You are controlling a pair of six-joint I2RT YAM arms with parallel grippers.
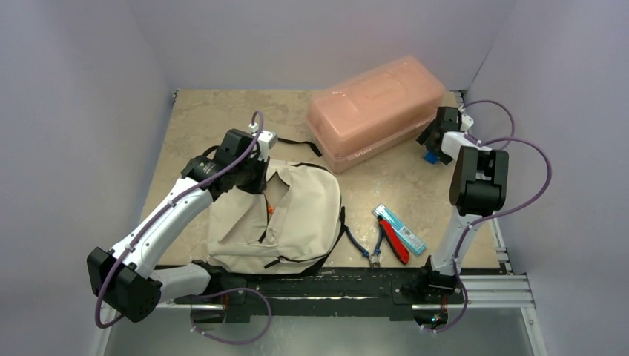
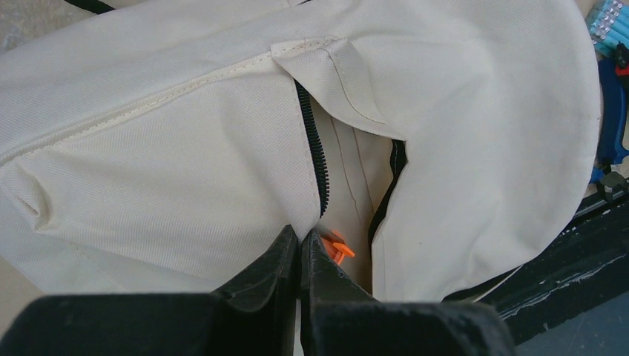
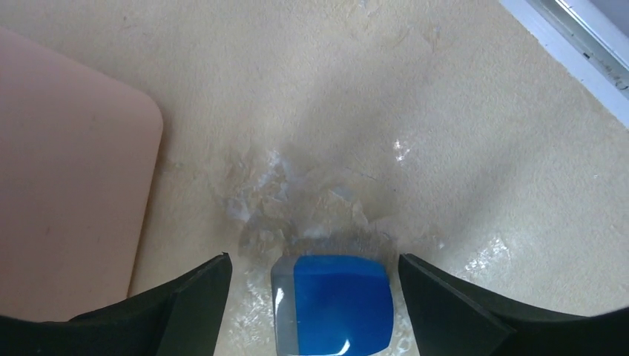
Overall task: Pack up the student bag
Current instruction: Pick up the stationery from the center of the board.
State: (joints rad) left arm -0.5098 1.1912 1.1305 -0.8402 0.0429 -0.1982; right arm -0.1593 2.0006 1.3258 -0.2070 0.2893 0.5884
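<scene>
The cream student bag (image 1: 297, 215) lies at the table's front centre with its black zip partly open. My left gripper (image 1: 257, 180) is shut on the fabric edge of the bag's opening, right beside the zip (image 2: 319, 163). In the left wrist view the gripper (image 2: 300, 237) pinches this cloth, and a small orange item (image 2: 337, 248) shows inside the opening. My right gripper (image 1: 436, 145) is open at the back right. Its fingers straddle a small blue block (image 3: 337, 304) in clear wrap that lies on the table, without touching it.
A translucent pink plastic box (image 1: 378, 107) stands at the back, just left of the right gripper. A blue-and-white pen pack (image 1: 400, 228), a red-handled tool (image 1: 393, 243) and blue-handled pliers (image 1: 369, 248) lie right of the bag. A metal rail (image 1: 489, 285) runs along the front.
</scene>
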